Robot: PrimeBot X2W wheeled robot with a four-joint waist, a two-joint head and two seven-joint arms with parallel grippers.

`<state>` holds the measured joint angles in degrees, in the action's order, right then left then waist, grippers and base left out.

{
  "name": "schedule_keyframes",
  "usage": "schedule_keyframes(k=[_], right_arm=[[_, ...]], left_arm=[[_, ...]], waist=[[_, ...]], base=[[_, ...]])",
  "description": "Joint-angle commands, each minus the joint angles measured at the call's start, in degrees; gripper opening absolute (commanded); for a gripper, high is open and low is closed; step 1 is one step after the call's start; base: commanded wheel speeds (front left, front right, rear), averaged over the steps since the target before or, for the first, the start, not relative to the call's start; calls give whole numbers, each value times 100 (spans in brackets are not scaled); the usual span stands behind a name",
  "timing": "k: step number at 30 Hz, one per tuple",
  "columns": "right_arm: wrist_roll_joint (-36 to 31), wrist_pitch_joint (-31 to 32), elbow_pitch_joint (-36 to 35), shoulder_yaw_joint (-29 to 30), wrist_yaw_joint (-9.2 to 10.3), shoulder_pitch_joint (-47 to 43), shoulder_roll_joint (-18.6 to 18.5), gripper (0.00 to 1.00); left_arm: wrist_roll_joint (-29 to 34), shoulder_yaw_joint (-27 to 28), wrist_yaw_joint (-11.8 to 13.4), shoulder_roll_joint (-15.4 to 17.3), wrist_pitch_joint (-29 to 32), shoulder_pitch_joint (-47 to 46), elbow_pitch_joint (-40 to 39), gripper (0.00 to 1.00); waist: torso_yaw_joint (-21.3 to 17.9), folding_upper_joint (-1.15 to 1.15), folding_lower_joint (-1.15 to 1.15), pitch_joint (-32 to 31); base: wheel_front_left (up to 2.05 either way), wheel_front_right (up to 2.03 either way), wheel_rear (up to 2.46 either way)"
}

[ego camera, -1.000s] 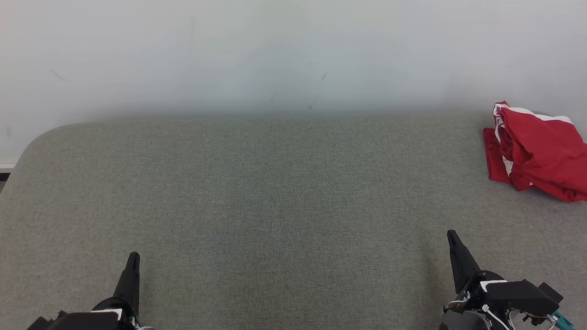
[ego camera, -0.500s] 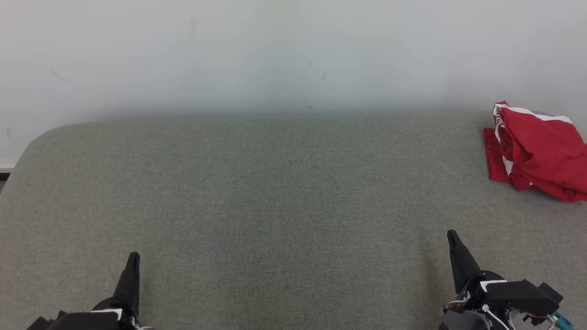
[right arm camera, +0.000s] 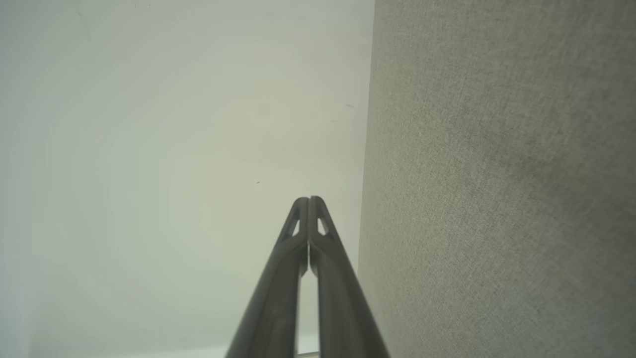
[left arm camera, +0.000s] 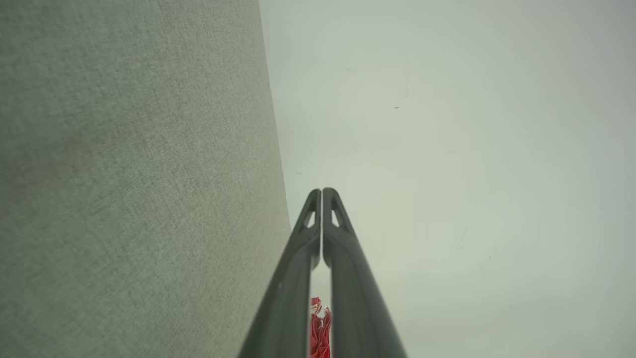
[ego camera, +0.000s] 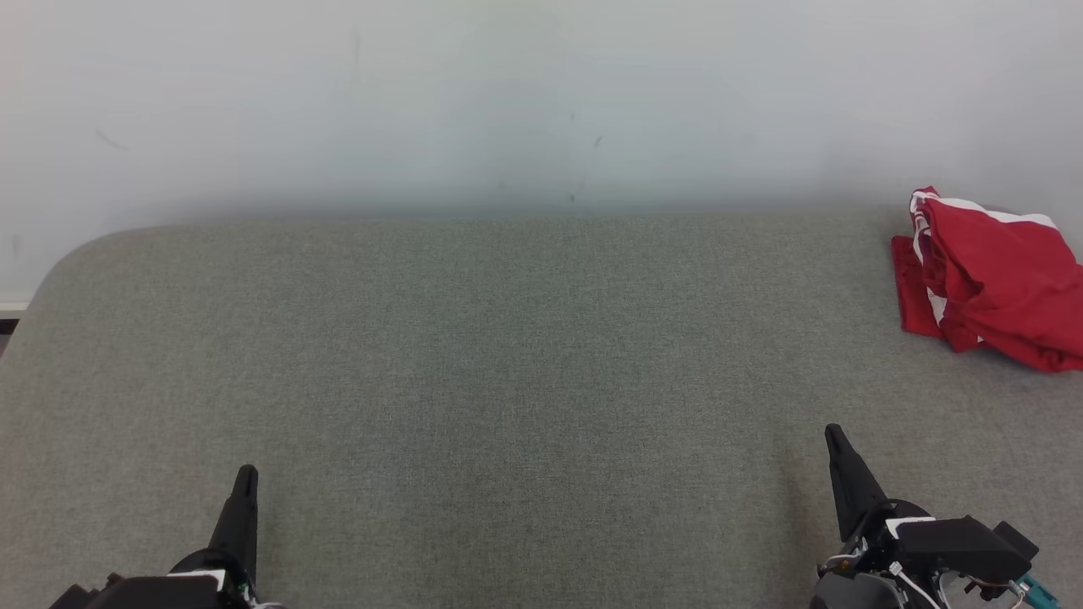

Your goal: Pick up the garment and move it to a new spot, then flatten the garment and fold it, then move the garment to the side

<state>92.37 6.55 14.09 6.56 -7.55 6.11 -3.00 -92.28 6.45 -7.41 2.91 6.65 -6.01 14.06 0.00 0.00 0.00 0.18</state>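
The garment [ego camera: 994, 283] is a crumpled red piece with white trim, lying at the far right of the grey fabric surface [ego camera: 508, 355], close to the wall. A sliver of the garment [left arm camera: 320, 328] also shows between the finger bases in the left wrist view. My left gripper [ego camera: 245, 475] rests at the lower left, shut and holding nothing, far from the garment. My right gripper [ego camera: 834, 435] sits at the lower right, also shut with nothing in it, well short of the garment. Both wrist views show the fingertips pressed together, the left gripper [left arm camera: 322, 191] and the right gripper [right arm camera: 309, 200].
A pale wall [ego camera: 541, 101] runs along the far edge of the surface. The surface has a rounded corner at the far left [ego camera: 76, 254], with a strip of floor beyond it.
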Motion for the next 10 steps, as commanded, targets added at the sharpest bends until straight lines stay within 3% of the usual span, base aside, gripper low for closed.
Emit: schedule_keyframes(k=[1, 10], right_arm=[[9, 17, -15, 1, 12, 27, 25, 0], [9, 17, -15, 1, 12, 27, 25, 0]], left_arm=[[-25, 18, -15, -5, 1, -55, 7, 0], [-25, 17, -15, -5, 1, -55, 7, 0]], waist=[[0, 0, 0, 0], [0, 0, 0, 0]], base=[[0, 0, 0], [0, 0, 0]])
